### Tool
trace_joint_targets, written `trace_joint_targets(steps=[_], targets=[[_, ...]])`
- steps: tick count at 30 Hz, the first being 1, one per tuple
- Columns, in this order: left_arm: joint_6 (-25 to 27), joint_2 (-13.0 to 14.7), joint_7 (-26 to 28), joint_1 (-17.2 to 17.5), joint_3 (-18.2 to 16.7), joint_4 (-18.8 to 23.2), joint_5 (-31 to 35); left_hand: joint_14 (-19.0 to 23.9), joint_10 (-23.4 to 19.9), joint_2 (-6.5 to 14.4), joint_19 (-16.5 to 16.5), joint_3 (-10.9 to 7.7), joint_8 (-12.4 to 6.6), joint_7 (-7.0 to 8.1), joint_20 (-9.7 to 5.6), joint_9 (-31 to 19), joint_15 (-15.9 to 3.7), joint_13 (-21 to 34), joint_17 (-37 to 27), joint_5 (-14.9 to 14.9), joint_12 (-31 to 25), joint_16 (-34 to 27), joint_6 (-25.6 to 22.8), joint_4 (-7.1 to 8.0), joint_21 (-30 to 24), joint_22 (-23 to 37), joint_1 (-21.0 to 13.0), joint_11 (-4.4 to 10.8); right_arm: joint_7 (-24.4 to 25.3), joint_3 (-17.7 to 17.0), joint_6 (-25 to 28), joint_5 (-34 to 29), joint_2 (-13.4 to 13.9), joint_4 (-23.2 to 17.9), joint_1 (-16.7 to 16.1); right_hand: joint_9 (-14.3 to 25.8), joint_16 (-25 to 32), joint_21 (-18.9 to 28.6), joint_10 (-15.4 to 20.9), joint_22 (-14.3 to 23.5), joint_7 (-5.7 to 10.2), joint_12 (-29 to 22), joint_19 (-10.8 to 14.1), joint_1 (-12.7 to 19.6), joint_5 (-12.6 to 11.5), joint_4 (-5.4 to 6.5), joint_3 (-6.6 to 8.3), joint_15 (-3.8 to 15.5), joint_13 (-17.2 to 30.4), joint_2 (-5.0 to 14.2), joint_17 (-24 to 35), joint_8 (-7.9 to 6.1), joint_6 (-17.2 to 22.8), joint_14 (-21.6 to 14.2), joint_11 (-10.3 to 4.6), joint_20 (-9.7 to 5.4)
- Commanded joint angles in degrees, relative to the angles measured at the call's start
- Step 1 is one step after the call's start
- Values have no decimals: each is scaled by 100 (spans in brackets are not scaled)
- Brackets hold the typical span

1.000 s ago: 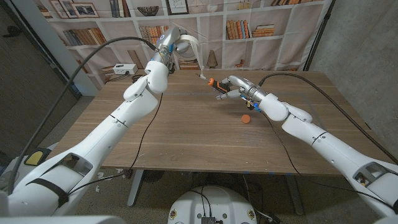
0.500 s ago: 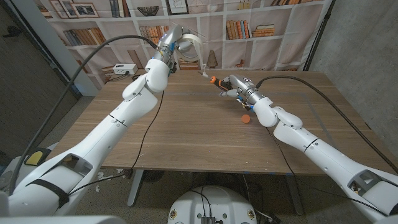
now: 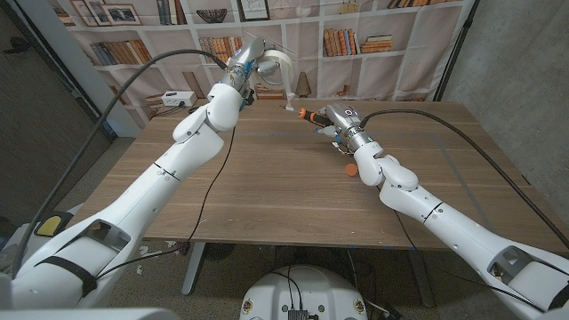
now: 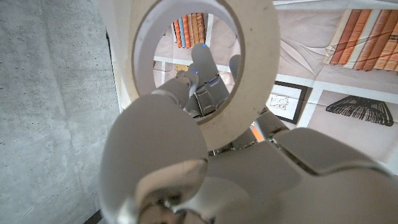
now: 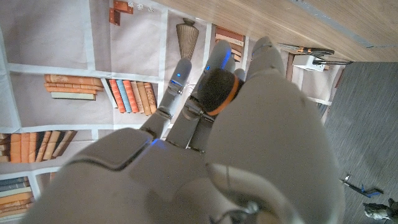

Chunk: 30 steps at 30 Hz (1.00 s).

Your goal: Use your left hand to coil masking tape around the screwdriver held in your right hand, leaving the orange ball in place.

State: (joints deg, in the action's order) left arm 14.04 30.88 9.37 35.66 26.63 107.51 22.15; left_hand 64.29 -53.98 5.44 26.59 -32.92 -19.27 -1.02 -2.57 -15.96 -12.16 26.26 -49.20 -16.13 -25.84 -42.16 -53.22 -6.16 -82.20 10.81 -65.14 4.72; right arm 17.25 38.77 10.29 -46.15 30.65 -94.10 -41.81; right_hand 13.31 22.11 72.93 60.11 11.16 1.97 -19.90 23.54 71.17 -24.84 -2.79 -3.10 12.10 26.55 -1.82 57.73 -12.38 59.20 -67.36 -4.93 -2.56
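screwdriver (image 3: 309,115) above wooden table (image 3: 267,196); bookshelf backdrop (image 3: 356,36) behind

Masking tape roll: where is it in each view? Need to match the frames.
Head view: the masking tape roll is raised at the top centre, held by the left hand in front of the bookshelf backdrop.
Left wrist view: a big pale ring across the upper middle, just beyond that hand.
Right wrist view: I cannot make it out.
Shared landmark: the bookshelf backdrop, behind the action in all three views.

Glossy white rounded arm shells, grey-metal hands with small blue lights, and black cables trailing behind.
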Motion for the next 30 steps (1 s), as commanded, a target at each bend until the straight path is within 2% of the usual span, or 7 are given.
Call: trace_joint_targets(steps=[1,8,15,21,22,30], targets=[[-102,-128,-472,-51,-181,-108,-748,-20,-338,36,-9,-39,5,-38,-83,-3,-95,14,-44,-40,-10,-1,-22,-10,12,12,15,257,-130,407,980,-830,-361,180,225,-6,26,64,51,6,402,4,41,1115,-40,4,-53,110,6,1063,22,-27,454,-192,-9,-796],[120,-97,-999,-55,-291,-3,-1403,-10,-356,43,-2,-48,26,-84,-55,-3,-95,44,-123,-49,-6,-4,-16,-35,-3,22,-8,200,-420,635,1473,-983,-698,549,524,-7,32,80,59,4,408,17,40,1125,-40,7,-69,112,0,1057,36,-30,469,-222,-33,-800],[388,15,-1435,-129,-293,140,-1861,-1,-373,53,7,-56,49,-114,-25,-4,-95,55,-189,-52,4,-9,3,-56,-16,25,-29,216,-594,947,1873,-1191,-971,907,829,-8,42,120,108,9,376,24,63,1141,-40,13,-82,113,-17,1066,58,-27,475,-265,-23,-798],[920,53,-1659,-140,-349,379,-2257,23,-371,73,17,-68,74,-183,16,-6,-95,59,-279,-46,33,-27,19,-88,-39,31,-66,195,-289,1119,2235,-1294,-1254,1388,998,-9,49,130,139,5,379,24,55,1155,-37,10,-96,111,-19,1055,73,-29,487,-291,-31,-807],[1153,46,-1730,-119,-399,485,-2411,29,-358,77,21,-70,78,-203,24,-7,-95,59,-298,-43,45,-31,17,-95,-45,31,-74,189,-197,1129,2344,-1293,-1341,1523,1027,-9,50,126,137,3,379,26,46,1158,-37,9,-98,111,-19,1052,75,-29,488,-296,-32,-810],[2059,42,-1647,77,-625,1052,-3064,47,-329,111,57,-89,123,-284,71,-8,-93,6,-402,-11,127,-44,66,-149,-94,36,-134,118,401,1287,2824,-1211,-1623,2190,1215,-9,54,113,167,-10,375,36,-4,1172,-33,10,-117,110,-29,1042,93,-30,501,-324,-24,-822]])
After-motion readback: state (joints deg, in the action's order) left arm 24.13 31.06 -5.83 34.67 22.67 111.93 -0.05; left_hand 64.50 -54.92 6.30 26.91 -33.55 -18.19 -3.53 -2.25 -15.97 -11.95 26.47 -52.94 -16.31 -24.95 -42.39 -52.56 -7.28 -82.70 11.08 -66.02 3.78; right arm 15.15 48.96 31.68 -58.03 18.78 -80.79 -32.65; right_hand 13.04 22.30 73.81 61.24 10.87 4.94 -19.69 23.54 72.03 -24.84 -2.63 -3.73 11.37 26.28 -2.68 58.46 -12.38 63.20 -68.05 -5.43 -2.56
